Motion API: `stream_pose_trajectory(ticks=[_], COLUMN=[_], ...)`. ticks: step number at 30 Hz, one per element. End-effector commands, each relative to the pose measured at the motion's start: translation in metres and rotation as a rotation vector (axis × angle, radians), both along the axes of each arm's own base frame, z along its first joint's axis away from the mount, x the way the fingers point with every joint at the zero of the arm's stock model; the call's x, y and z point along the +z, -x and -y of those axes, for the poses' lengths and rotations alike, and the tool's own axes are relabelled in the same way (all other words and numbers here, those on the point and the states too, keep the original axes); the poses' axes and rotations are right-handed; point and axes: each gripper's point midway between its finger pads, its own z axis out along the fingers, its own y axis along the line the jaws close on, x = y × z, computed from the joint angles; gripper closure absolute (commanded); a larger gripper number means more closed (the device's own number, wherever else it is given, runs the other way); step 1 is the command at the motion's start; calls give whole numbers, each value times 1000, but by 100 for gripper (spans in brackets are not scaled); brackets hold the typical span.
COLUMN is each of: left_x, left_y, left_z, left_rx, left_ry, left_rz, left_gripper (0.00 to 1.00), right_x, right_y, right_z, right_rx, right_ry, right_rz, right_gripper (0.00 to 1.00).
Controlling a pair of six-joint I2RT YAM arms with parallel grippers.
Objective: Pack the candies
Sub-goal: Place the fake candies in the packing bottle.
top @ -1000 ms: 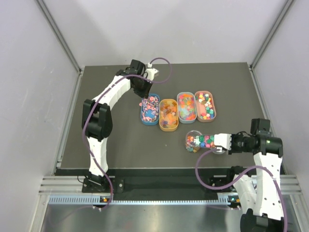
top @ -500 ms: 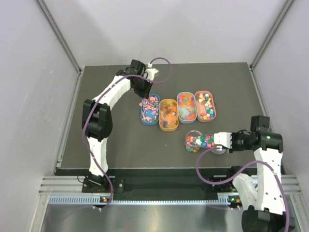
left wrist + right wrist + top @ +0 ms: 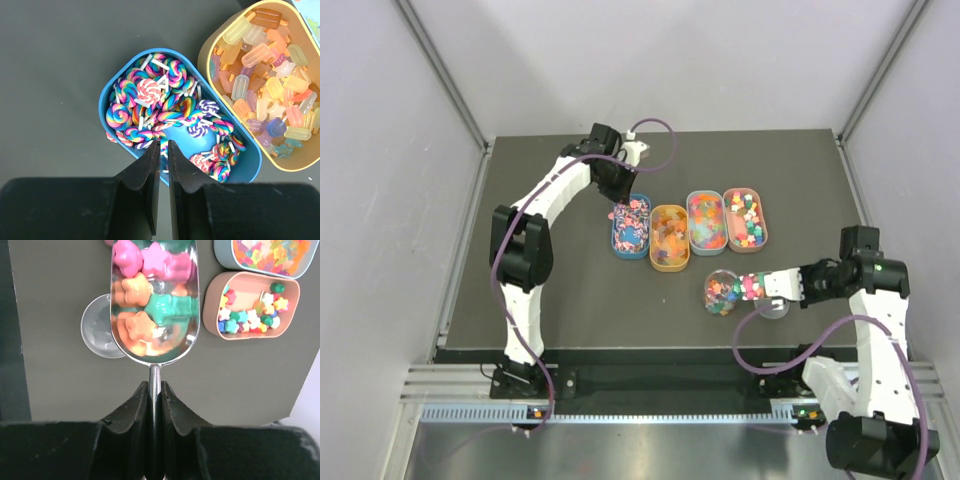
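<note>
Right gripper (image 3: 155, 385): clamped from both sides on the thin handle of the silver metal scoop (image 3: 172, 342), fingers pressed against the rod. Straight ahead of the fingertips, the scoop bowl, heaped with star candies (image 3: 137, 287) in pink, orange and green. Just left of the bowl and partly under its edge, a clear round lid (image 3: 97, 330), flat on the dark table (image 3: 55, 390). Ahead and to the right of the scoop, a peach oval tray (image 3: 245, 294) with small stars and beads. From above, beyond the far end of the scoop, a clear round jar (image 3: 707, 284) holding mixed candies (image 3: 722, 296); touching the scoop tip or not, unclear.

Left gripper (image 3: 162, 142): all but closed, only a thin slit between the black fingers; pinching something at the tips or not, cannot tell. Directly beneath and ahead of the tips, a blue oval tray (image 3: 182, 140) of swirled lollipop candies (image 3: 150, 90), piled thickest toward the end nearest the fingers. Ahead and to the right of the fingers, just beside the blue tray, an orange tray (image 3: 205, 55) of pastel ice-lolly candies (image 3: 255, 55).
</note>
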Motion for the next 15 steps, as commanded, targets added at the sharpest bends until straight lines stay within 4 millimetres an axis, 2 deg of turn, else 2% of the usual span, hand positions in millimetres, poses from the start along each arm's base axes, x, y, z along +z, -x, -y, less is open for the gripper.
stream_pose_trajectory(ticks=[1,9,14,15], left_x=[17,16,15,16], left_y=[-6,-4,-5,-5], left_z=[6,5,7,7], left_rx=[-9,-6,-8,-8], left_ry=[33,31,36,36], left_rz=[45,42,40,42], left_gripper=[83,83,83,83], right_x=[8,13,16,16], right_y=[7,-1,-16,-19], right_z=[-4,-9,-6,-11], right_rx=[82,136,124,146], right_ry=[32,78,137,140], right_rz=[-10,-13,-1,-5], right_gripper=[100,100,100,100])
